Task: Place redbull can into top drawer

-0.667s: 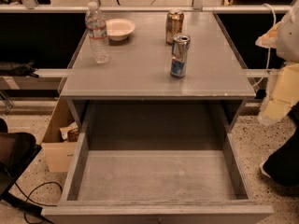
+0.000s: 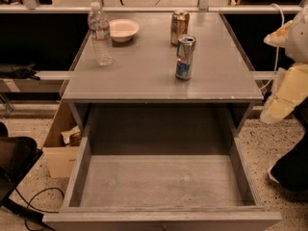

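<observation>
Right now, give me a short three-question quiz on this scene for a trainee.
1. True or false: the redbull can is already in the top drawer.
2. What stands nearest the bowl? A) the bottle B) the redbull can C) the brown can
3. Where is the gripper?

Key:
1. False. It stands upright on the cabinet top, and the drawer is pulled open below.
2. A.
3. In view. It is at the right edge beside the cabinet.
</observation>
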Tool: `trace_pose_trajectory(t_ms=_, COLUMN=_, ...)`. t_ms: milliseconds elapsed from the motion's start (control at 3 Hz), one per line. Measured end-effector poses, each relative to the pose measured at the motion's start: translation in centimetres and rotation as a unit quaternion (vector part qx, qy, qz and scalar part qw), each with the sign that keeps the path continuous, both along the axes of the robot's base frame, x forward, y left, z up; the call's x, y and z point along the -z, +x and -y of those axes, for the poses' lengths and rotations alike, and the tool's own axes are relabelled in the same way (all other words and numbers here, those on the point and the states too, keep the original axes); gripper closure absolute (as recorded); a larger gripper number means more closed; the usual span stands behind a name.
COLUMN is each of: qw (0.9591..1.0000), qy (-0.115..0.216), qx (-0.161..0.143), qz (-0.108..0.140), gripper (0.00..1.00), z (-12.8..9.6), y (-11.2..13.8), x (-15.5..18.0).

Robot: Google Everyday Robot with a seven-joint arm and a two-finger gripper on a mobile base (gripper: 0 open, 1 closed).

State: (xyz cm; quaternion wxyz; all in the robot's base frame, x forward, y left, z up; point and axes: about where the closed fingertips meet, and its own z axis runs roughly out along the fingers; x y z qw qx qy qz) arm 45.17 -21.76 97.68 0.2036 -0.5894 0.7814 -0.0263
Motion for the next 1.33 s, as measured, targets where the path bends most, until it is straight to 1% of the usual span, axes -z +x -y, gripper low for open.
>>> trace_pose_trajectory(t_ms=333, qw=0.9962, qy=0.08, qx=0.018, qz=0.03, gripper=0.0, z=0.4, y=2.0, x=1.7)
trace_pose_trajectory(t_ms=667, qw=0.9798, qy=0.183, qx=0.038, qz=0.07, gripper=0.0, z=-0.9, y=4.9, x=2.6)
trace_pose_trajectory(t_ms=1000, qw=0.9573, qy=0.257, qx=0.055, qz=0.121, gripper=0.0, z=-2.7, y=8.4, x=2.2)
trace_pose_trajectory(t_ms=1333, qw=0.9365, qy=0.294, qx=0.076, qz=0.175, gripper=0.0, z=-4.2, y=12.5, x=1.0)
